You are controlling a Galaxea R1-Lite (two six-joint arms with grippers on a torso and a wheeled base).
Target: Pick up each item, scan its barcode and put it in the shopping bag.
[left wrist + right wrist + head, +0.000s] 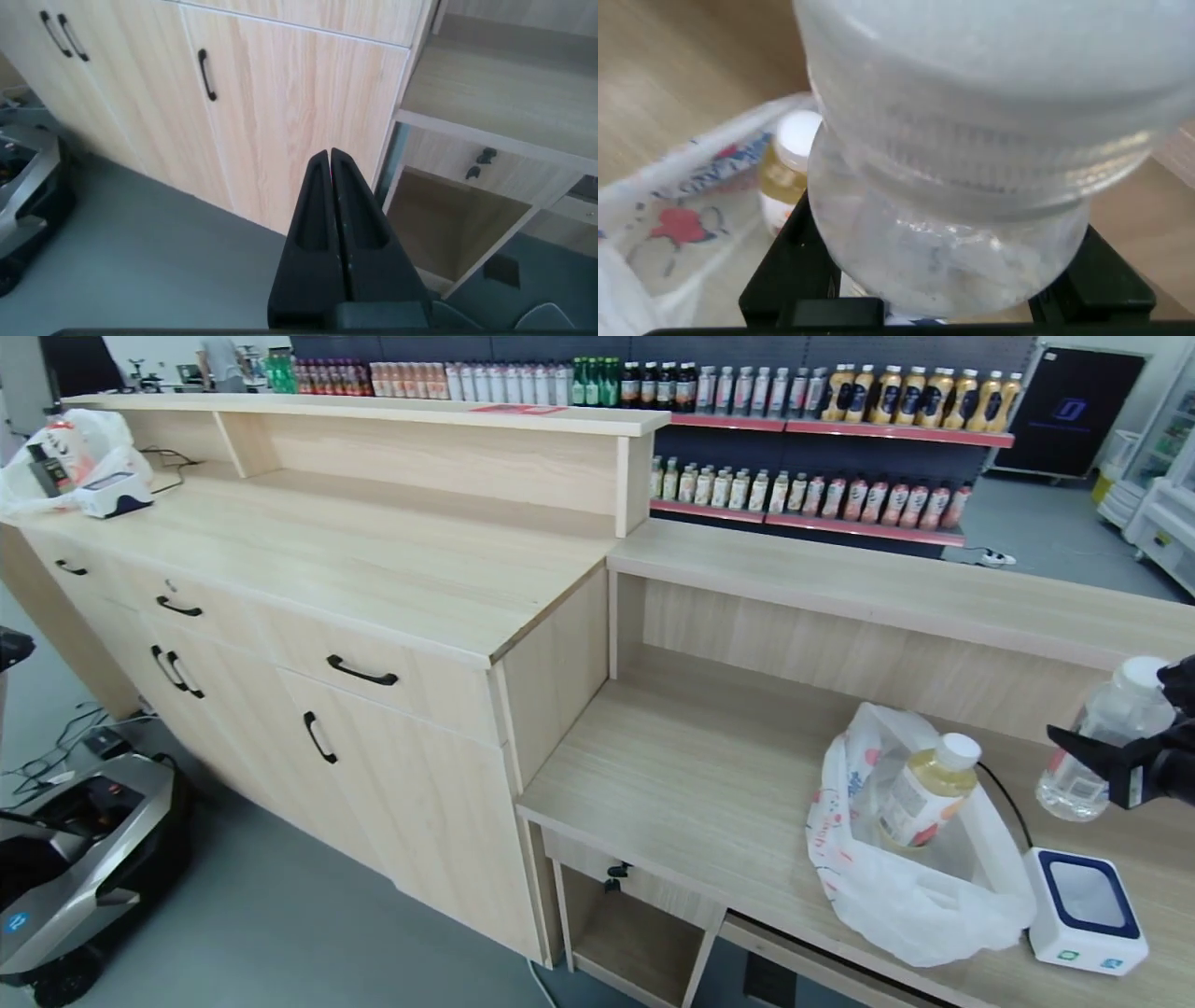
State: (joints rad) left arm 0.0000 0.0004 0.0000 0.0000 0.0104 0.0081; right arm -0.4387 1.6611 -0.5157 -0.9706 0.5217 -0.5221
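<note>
Shopping bag (pixel 910 919): sitting open on the bench (pixel 691 775), red and blue print too crumpled to read; yellow-drink bottle (pixel 924 793) upright inside.
Left end effector (pixel 330 161): clenched on nothing, low before the cupboard doors (pixel 280 103).
Right end effector (pixel 1120 728): gripping the clear bottle (pixel 1074 789), up off the bench, near the scanner (pixel 1088 910), right of the bag.
Clear bottle: white cap, small label, print unreadable.

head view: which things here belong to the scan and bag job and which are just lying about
Job: clear bottle in right gripper; shopping bag holding yellow drink bottle; scanner beside it.
Lying about: far bag and far scanner on upper counter; shelf bottles.
</note>
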